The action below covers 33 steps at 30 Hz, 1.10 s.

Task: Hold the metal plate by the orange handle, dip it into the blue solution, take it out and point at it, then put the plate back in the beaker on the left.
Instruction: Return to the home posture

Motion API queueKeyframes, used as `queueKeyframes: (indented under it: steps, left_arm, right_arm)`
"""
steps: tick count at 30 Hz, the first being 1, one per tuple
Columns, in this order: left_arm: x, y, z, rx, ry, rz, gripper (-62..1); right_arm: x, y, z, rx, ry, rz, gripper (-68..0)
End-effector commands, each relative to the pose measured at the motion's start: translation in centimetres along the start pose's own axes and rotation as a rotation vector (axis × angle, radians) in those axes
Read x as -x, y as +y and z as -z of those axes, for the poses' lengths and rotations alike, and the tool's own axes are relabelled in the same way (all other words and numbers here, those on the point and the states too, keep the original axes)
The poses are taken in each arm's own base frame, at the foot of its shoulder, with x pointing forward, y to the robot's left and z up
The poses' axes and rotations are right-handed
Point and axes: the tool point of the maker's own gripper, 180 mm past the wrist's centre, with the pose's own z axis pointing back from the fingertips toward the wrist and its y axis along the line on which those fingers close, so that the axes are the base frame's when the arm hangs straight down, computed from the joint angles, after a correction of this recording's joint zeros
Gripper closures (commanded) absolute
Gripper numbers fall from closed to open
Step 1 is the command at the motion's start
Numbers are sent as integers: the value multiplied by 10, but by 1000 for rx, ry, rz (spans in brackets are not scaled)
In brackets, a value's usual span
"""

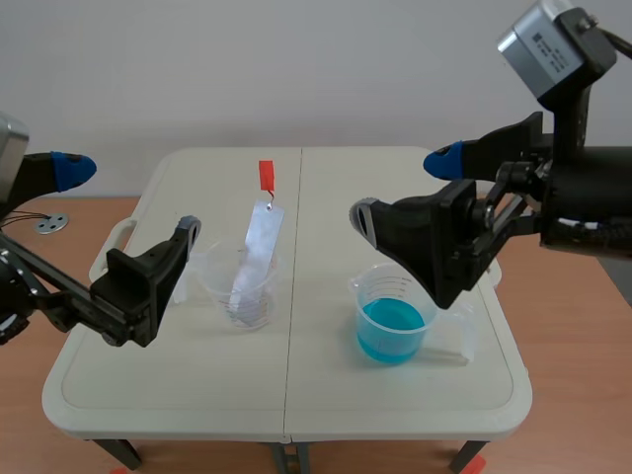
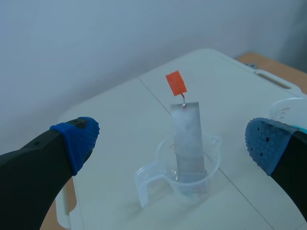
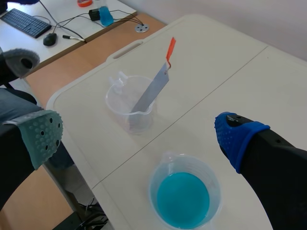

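The metal plate (image 1: 255, 252) leans in a clear beaker (image 1: 242, 291) left of the table's middle, its orange handle (image 1: 266, 176) sticking up toward the far side. A second beaker with the blue solution (image 1: 392, 326) stands to the right. My left gripper (image 1: 128, 199) hangs open, left of the clear beaker and above the table. In the left wrist view the plate (image 2: 187, 139) and handle (image 2: 176, 83) lie ahead of my open left gripper (image 2: 169, 139). My right gripper (image 1: 404, 188) is open above the blue beaker (image 3: 184, 196); the plate (image 3: 152, 91) lies farther ahead.
The white folding table (image 1: 286, 420) has a seam down its middle and handle cut-outs at its sides. A desk with a keyboard (image 3: 23, 21) and cables stands beyond the table's left side. A wooden work surface surrounds the table.
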Motion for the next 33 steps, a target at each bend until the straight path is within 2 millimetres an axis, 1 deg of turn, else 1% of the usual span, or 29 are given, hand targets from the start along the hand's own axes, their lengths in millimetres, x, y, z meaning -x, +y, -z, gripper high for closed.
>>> queueKeyframes:
  steps: [1,5,9,14,17,21,24,27,30,33]
  left_arm:
    - [-13,-1,3,5,-32,6,-623]
    - [-18,-7,8,23,-27,7,-623]
    - [-20,-14,11,43,-36,-3,-623]
    - [-18,-32,12,88,-31,-30,-623]
    - [-18,-42,12,113,-31,-47,-623]
    - [-16,-51,12,135,-20,-60,-623]
    - [-14,-51,12,134,-15,-57,-623]
    - [-6,-50,12,132,6,-60,-623]
    - [3,-50,11,130,28,-63,-623]
    - [5,-49,11,129,34,-64,-623]
  right_arm:
    - [-2,3,-4,-4,-14,3,-663]
    - [20,15,-9,-13,21,66,-663]
    - [30,27,-15,-19,0,129,-663]
    - [38,30,-18,-9,8,142,-663]
    - [40,29,-18,-4,16,127,-663]
    - [36,28,-18,3,-5,114,-663]
    - [34,28,-18,4,-17,114,-663]
    - [35,28,-18,5,-12,109,-663]
    - [39,27,-17,11,7,91,-663]
    - [44,25,-18,19,35,65,-663]
